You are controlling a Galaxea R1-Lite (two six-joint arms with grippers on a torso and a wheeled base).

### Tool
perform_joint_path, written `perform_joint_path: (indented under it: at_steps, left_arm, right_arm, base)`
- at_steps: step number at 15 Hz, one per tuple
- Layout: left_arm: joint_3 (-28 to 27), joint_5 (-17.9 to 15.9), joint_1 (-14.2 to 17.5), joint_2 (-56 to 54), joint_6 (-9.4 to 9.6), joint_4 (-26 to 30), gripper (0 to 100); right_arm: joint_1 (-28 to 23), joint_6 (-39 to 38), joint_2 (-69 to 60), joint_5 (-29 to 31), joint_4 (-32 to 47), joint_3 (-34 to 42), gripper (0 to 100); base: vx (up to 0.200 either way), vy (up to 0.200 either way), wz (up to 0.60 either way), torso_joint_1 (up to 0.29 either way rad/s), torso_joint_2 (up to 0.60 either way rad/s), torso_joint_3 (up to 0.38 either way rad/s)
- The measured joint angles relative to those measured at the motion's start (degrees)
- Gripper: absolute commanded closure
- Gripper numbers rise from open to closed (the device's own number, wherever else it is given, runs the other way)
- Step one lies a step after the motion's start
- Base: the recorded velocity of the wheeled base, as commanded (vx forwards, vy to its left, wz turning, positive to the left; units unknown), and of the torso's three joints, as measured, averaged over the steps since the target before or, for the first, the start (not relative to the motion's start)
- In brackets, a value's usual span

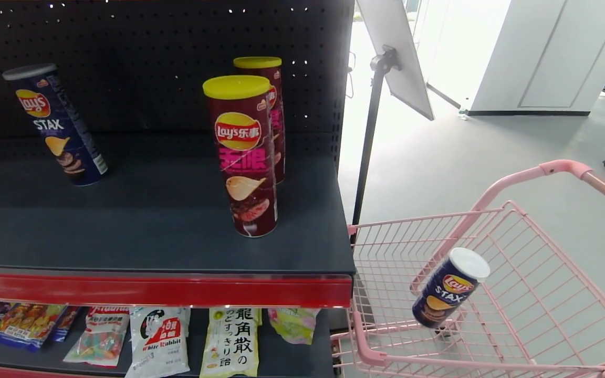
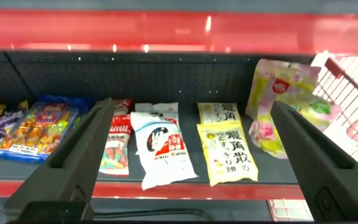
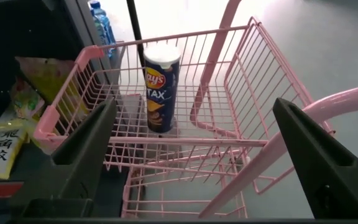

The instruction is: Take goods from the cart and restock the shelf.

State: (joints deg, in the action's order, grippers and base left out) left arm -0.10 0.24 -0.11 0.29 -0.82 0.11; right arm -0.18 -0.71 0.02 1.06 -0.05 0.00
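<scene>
One dark blue cylindrical chip can with white lid (image 1: 450,287) stands inside the pink wire cart (image 1: 562,168), beside the dark shelf board (image 1: 150,231). The left gripper (image 2: 191,155) and right gripper (image 3: 197,149) are both empty, jaws wide apart.

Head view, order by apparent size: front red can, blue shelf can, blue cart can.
1. front red can, largest
2. blue shelf can
3. blue cart can, smallest
Apparent only: their nearness to the camera differs.

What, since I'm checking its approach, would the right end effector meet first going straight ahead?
Likely the pink cart's wire basket, just beside the blue chip can standing in it; depth is unclear.
</scene>
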Motion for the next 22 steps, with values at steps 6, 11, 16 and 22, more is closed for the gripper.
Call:
perform_joint_path:
  at_steps: [6,11,16,22]
  left_arm:
    - [0.0,0.0,0.0,0.0,-0.02,0.0,0]
    - [0.0,0.0,0.0,0.0,0.00,0.0,0]
    - [0.0,0.0,0.0,0.0,0.00,0.0,0]
    - [0.0,0.0,0.0,0.0,-0.02,0.0,0]
  right_arm:
    - [0.0,0.8,0.0,-0.1,0.0,0.0,0]
    - [0.2,1.7,2.5,-4.6,-0.7,-6.3,0]
    - [0.7,0.0,32.4,-9.4,-2.7,-40.3,0]
    - [-19.0,28.2,79.7,-43.3,-27.1,-47.0,0]
  base:
    - [0.000,0.000,0.00,-0.146,0.38,0.230]
    - [0.000,0.000,0.00,-0.004,0.01,0.010]
    - [0.000,0.000,0.00,0.000,0.00,0.000]
    - [0.000,0.000,0.00,0.000,0.00,0.000]
